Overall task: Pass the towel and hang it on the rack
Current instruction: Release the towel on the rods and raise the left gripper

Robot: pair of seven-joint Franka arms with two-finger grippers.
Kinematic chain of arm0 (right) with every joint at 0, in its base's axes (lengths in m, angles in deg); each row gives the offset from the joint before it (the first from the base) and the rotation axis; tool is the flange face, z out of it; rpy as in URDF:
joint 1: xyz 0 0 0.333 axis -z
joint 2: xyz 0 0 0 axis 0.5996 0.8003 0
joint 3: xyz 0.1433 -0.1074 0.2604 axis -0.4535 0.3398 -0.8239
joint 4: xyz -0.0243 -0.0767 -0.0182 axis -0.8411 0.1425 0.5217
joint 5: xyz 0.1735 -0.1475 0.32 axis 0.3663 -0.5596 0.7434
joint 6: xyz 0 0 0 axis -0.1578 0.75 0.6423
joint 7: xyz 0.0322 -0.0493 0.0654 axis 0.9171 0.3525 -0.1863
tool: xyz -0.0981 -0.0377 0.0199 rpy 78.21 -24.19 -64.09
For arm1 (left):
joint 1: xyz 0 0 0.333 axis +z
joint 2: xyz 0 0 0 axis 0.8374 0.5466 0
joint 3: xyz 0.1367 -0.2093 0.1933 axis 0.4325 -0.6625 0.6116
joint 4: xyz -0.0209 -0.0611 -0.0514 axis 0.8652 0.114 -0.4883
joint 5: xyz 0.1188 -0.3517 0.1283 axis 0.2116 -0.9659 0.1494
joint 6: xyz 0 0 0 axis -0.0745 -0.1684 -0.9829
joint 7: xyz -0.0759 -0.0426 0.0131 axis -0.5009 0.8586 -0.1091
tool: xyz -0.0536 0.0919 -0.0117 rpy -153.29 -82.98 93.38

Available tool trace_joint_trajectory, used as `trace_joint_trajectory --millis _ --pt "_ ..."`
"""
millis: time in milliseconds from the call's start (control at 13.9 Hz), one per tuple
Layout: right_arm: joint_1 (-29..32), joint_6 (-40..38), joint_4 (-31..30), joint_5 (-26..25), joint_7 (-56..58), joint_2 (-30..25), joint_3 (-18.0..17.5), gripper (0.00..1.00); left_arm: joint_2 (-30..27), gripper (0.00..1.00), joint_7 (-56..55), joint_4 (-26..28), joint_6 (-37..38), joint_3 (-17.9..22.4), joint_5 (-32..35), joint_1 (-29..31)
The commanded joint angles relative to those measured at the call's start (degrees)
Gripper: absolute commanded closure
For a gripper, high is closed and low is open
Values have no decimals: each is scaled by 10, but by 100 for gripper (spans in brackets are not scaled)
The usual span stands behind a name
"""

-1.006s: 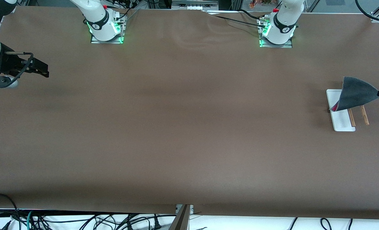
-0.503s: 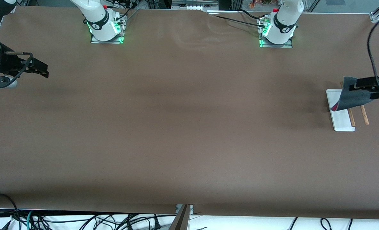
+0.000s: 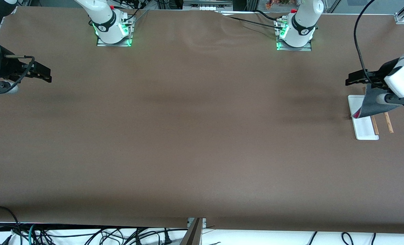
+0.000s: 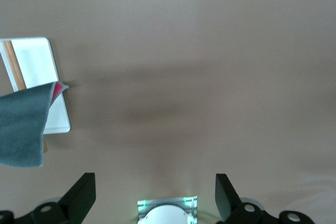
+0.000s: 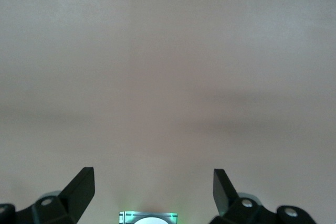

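Note:
The towel (image 3: 370, 103), dark grey with a pinkish-red corner showing, is draped over the rack's brown rods (image 3: 388, 123) above the white base (image 3: 364, 131) at the left arm's end of the table. My left gripper (image 3: 347, 81) is open and empty, up in the air just past the rack's edge, over bare table. The left wrist view shows the towel (image 4: 21, 124), the base (image 4: 39, 64) and my open left gripper (image 4: 155, 198). My right gripper (image 3: 48, 75) waits open and empty at the right arm's end; its wrist view (image 5: 152, 198) shows table, its open fingers and part of an arm base.
Brown table surface (image 3: 195, 129) spreads between the two arms. The arm bases (image 3: 113, 30) stand along the edge farthest from the front camera. Cables (image 3: 86, 234) lie below the table's near edge.
My left gripper has let go of the towel and swung over the rack toward the table's middle. The towel now hangs slack on the rods. The right arm has not moved.

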Motion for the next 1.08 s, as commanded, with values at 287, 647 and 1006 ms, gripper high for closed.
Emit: trace_joint_trajectory --millis 287,647,1006 --pt "-1 -3 14 -3 10 6 1 0 -43 0 -11 32 -96 14 8 -12" --pt "-1 -1 16 -3 9 9 1 0 -51 0 -94 1 -43 10 -15 -12" --pt "0 0 17 -4 9 9 1 0 -36 0 -93 2 -44 9 -9 -16"
